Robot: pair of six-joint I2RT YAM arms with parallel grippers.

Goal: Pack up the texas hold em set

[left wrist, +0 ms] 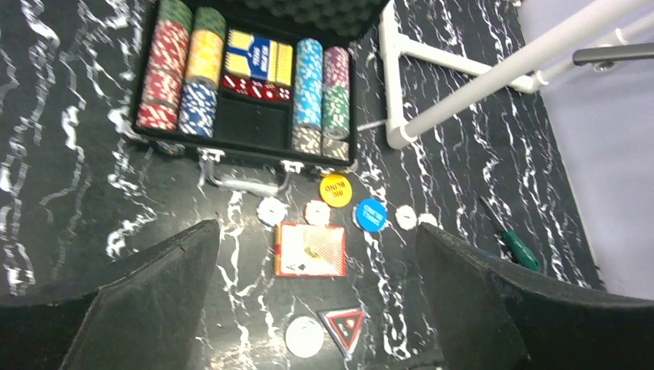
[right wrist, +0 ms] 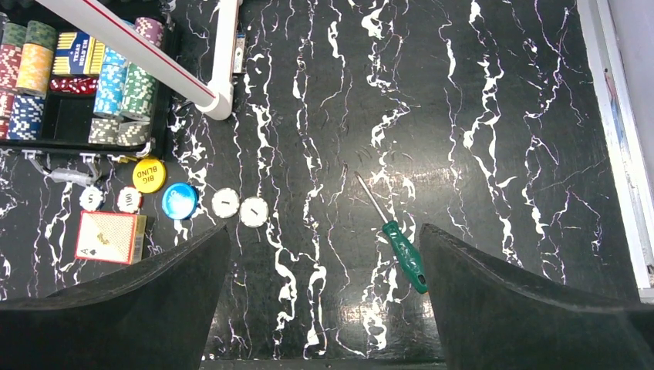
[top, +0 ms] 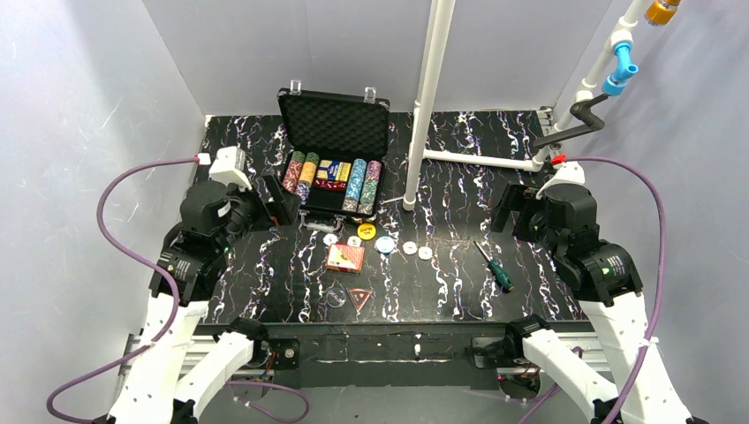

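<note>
Case (top: 334, 124), lid raised, sits far centre holding poker chips (top: 357, 181); card deck (top: 344, 257), round discs (top: 410, 248) and red triangle (top: 359, 298) lie nearer. We note left gripper (top: 281, 201) and right gripper (top: 510, 205) spread, empty.

Two white arms (top: 163, 340) with black joints, looping purple cables (top: 168, 162), matte black fingers (left wrist: 154, 301).

Yellow disc (right wrist: 149, 176): "BIG BLIND". Red card deck (right wrist: 110, 237): "A".
</note>
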